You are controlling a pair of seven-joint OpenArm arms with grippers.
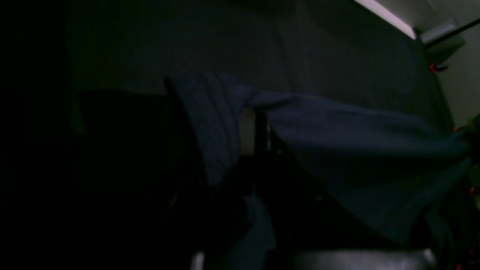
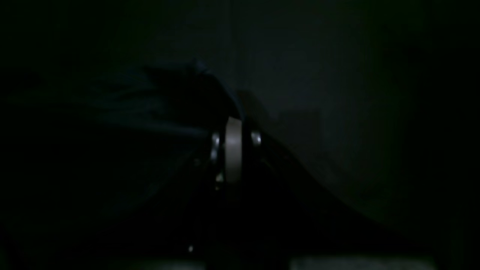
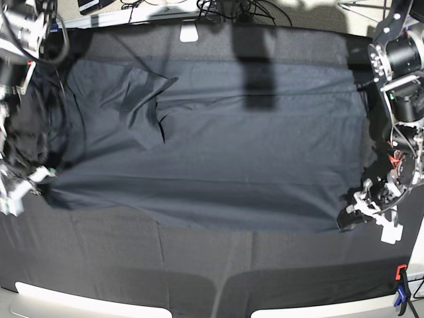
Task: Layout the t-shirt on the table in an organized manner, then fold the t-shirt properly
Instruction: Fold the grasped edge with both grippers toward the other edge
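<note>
At the left edge of the base view the right claw is held well above the surface, its jaws drawn tight together on the near-left corner of the t-shirt. In the right wrist view that claw shows pale closed fingers with dark cloth draped over their tip, though the picture is very dim.

The t-shirt lies spread wide across the middle of the black surface, reaching from the left arm's side to the right one. Its far-left part is folded over on itself, forming a raised triangular flap with creases around it; the rest lies fairly flat, with a long near edge running from one claw to the other. A small pale patch sits on the far edge of the surface beyond the shirt.

At the right, the left claw is raised above the surface at the shirt's near-right corner, pinched shut on the fabric. The left wrist view shows the cloth bunched over that claw and stretching away to the right. An orange-and-blue clamp grips the near-right corner of the surface.
</note>
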